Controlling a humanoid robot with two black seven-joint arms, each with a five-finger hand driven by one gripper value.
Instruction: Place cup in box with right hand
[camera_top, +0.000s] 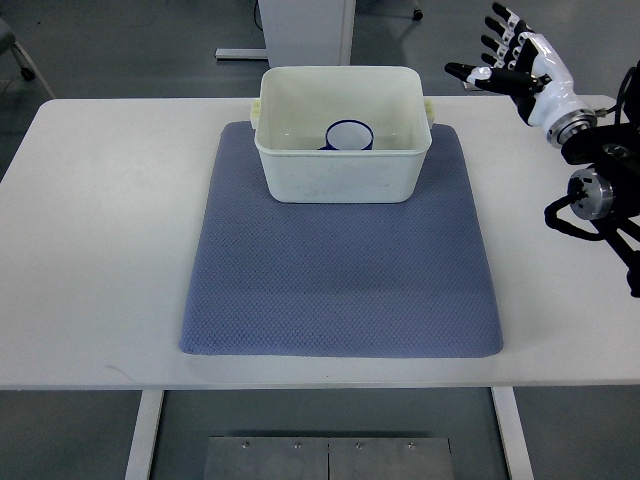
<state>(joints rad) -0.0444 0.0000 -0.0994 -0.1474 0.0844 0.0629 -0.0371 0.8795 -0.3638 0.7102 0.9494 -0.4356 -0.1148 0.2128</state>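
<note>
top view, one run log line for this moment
cup: upright in box | box: on mat | right hand: open, empty, beside box | left: unseen

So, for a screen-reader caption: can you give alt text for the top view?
A blue-rimmed cup sits inside a white box on a blue mat atop a white table. The robot's right hand, fingers spread and empty, hovers at upper right.

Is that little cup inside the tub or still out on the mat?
Inside. The cup stands upright in the box.
</note>
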